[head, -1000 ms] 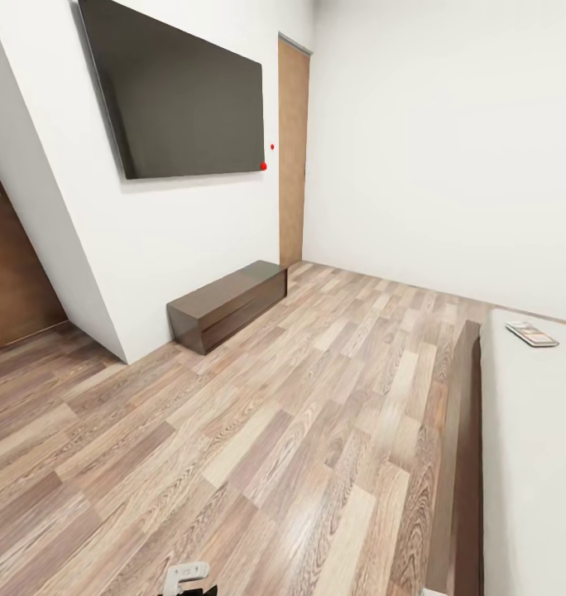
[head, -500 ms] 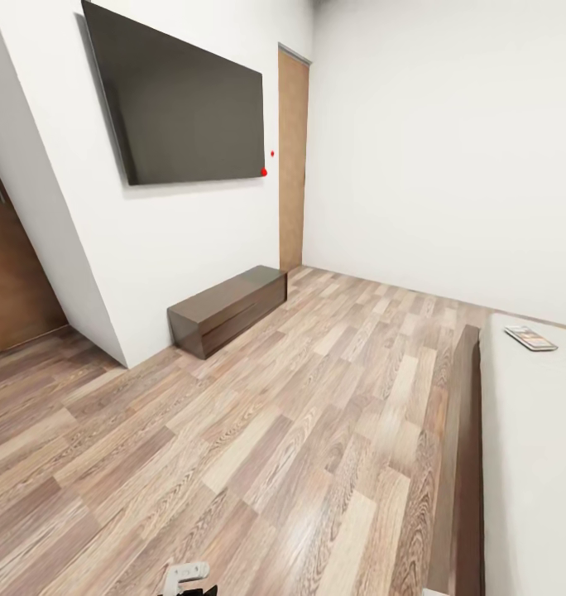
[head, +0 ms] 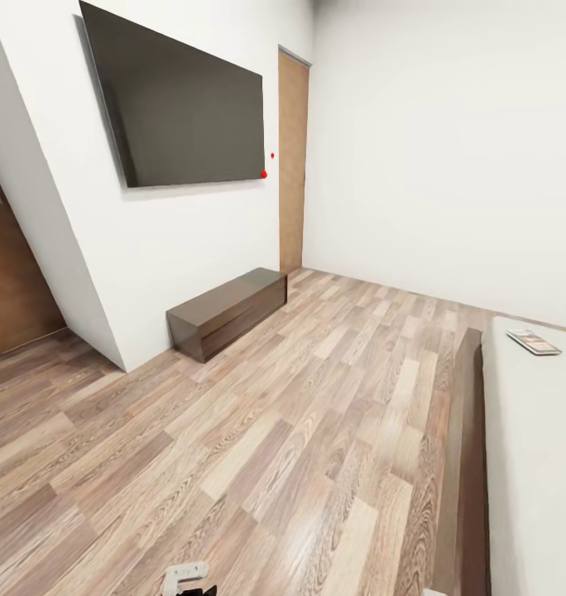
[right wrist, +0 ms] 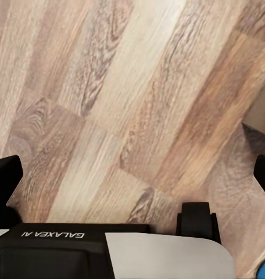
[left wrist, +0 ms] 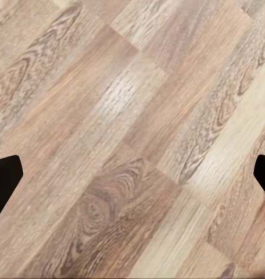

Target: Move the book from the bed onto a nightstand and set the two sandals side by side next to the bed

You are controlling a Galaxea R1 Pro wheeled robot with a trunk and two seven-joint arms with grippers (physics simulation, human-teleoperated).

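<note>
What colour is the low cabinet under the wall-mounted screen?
Dark brown wood with a glossy top; the low cabinet shows best in the head view.

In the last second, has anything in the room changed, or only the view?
Only the view shifted a little: the camera moved, so the television and low cabinet sit slightly lower in the head view. The book lies on the bed as before. Nothing was gripped or released.

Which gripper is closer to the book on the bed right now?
Right, probably. The book lies on the bed at the robot's right; the right gripper and left gripper both hang open over the floor, far short of it.
</note>
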